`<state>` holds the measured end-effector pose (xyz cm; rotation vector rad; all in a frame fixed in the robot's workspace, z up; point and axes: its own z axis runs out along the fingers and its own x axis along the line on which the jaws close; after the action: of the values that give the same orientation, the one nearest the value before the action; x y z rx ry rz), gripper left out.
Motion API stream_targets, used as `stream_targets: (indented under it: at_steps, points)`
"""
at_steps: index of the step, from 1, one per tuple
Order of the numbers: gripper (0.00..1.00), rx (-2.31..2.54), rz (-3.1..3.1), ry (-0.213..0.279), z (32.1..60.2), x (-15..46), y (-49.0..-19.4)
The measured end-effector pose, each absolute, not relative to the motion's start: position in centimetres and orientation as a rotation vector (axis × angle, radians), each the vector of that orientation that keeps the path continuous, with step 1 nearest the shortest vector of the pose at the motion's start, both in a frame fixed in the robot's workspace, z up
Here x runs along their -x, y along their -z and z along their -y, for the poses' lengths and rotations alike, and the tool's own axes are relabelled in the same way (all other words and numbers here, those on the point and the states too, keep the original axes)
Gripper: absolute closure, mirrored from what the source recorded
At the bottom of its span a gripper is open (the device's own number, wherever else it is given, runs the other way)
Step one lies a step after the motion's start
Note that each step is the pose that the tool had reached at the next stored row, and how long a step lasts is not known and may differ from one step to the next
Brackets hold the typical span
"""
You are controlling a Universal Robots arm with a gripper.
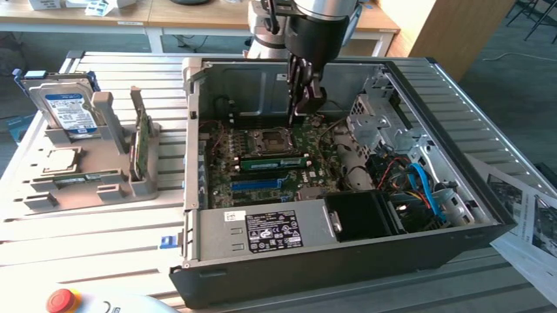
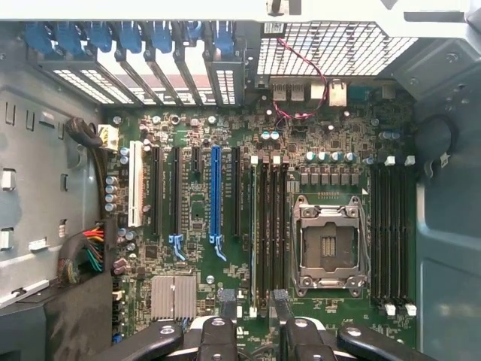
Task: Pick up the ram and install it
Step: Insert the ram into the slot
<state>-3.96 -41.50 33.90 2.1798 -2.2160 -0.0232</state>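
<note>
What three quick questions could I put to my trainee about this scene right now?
1. True or false: the black gripper is shut on a part.
2. What does the gripper hang above? A) a blue-labelled hard drive B) the green motherboard inside the open black computer case C) a red button
3. What colour is the long plastic expansion slot standing between the black ones?
Key: 1 false, it is open and empty; 2 B; 3 blue.

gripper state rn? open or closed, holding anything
Gripper: open, holding nothing, fingers apart above the motherboard inside the computer case.
</note>
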Motion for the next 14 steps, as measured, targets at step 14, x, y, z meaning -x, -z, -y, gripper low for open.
stream_targets:
  at_steps: [14]
  points:
    - [0.69,-2.178,2.214,0.026,41.5,3.96,-34.1]
